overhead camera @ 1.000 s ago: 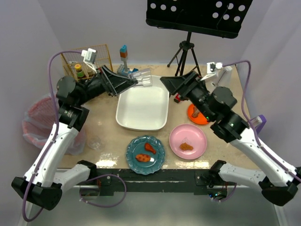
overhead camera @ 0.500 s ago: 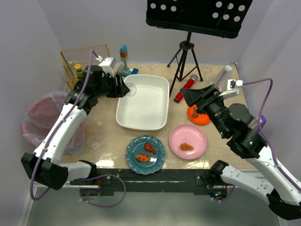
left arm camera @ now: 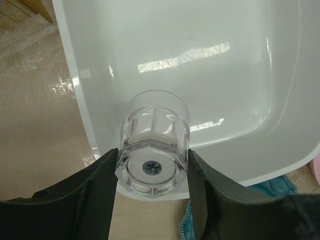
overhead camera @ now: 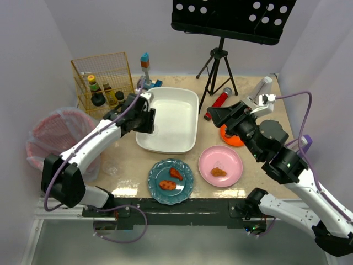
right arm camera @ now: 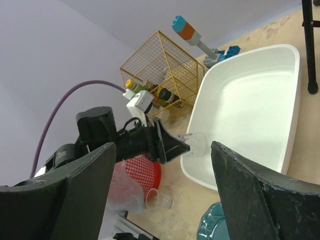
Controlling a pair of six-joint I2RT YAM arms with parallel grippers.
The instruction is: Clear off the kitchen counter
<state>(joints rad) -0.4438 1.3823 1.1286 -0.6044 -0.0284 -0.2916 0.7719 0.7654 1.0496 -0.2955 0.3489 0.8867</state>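
My left gripper (overhead camera: 149,120) (left arm camera: 152,172) is shut on the base of a clear faceted glass (left arm camera: 153,142) (right arm camera: 199,144), holding it tilted mouth down just inside the left rim of the white tub (overhead camera: 172,124) (left arm camera: 210,75). The tub rests on the beige kitchen counter (overhead camera: 124,152) (left arm camera: 35,125). Raised above the counter's right side, my right gripper (overhead camera: 223,116) (right arm camera: 162,165) stands wide open with nothing between its fingers. A teal plate (overhead camera: 154,175) with two chicken pieces, a pink plate (overhead camera: 233,160) with one piece and an orange plate (overhead camera: 236,140) lie on the counter.
A clear plastic cup (overhead camera: 112,167) (right arm camera: 161,199) lies on the counter's left. A wire basket (overhead camera: 102,80) of bottles stands at the back left, with a block toy (overhead camera: 145,69), a tripod (overhead camera: 218,69) and a red cylinder (overhead camera: 218,101) to its right. A red bin (overhead camera: 47,143) stands off the left edge.
My left arm swung from beside the wire basket forward and down to the tub's left rim, carrying the glass. My right arm drew back toward the right and stayed open.
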